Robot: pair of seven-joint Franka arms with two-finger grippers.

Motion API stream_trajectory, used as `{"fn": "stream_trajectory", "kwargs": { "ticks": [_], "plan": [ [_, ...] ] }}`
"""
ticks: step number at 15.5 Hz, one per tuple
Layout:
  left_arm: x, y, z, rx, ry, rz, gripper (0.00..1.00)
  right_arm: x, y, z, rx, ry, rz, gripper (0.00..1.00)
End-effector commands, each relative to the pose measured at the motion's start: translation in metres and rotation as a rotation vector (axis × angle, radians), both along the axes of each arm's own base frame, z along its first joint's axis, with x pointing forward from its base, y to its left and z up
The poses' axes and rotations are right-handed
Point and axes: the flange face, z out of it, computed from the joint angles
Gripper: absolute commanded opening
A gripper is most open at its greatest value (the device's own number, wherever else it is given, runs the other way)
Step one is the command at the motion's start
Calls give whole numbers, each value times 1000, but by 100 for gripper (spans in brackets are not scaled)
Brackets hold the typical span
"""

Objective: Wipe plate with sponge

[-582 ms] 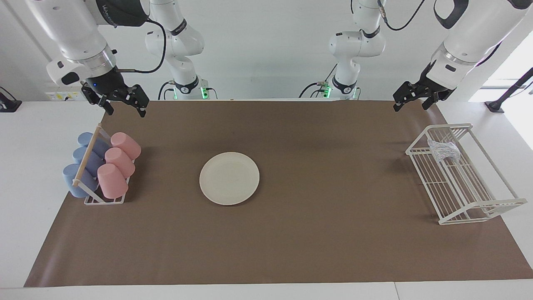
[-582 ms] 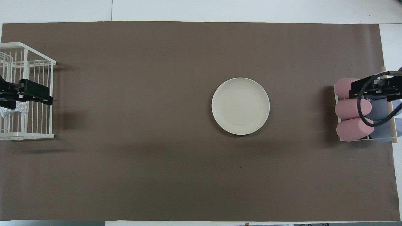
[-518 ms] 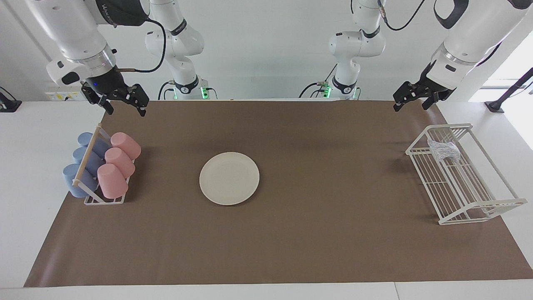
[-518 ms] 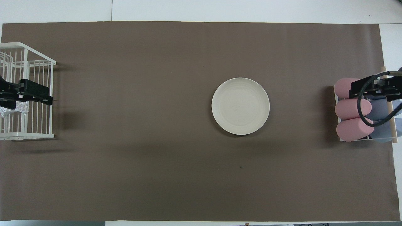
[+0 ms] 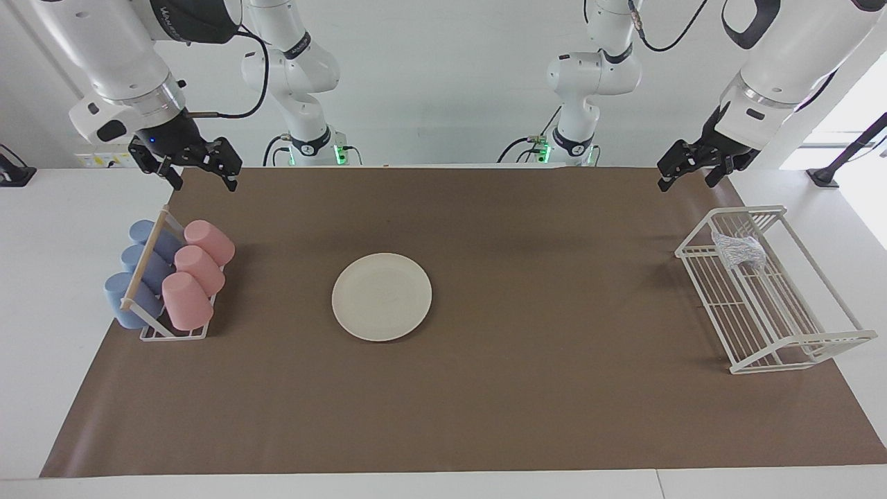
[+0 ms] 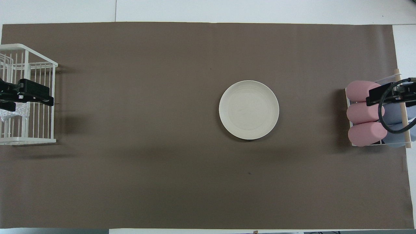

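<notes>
At the same height as earlier: both grippers, open; plate unmoved.

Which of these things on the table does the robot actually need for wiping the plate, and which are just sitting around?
Needed for the job:
- plate, on the brown mat
- sponge, a silvery wad in the white wire rack

Just lying about:
- pink cups in their stand
- blue cups beside them
</notes>
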Motion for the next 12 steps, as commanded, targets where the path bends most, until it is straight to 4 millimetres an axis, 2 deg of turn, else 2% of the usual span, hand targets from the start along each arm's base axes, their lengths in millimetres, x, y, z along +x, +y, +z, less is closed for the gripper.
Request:
{"fn": "stream_trajectory", "kwargs": {
  "ticks": [1, 3, 6, 8, 12],
  "plan": [
    [0, 13, -5, 14, -8, 33, 100, -3, -3, 4, 20, -8, 27, 100],
    [-4, 19, -6, 48, 4, 35, 100, -3, -8, 3, 20, -7, 18, 100],
    [-16, 21, -19, 132, 14, 24, 100, -3, -9, 3, 19, -10, 15, 100],
    [-12, 24, -27, 149, 14, 25, 100, -3, -9, 3, 19, -8, 9, 100],
    [-1, 20, -64, 307, -7, -35, 100, -4, -11, 2, 17, -5, -3, 100]
  ]
}}
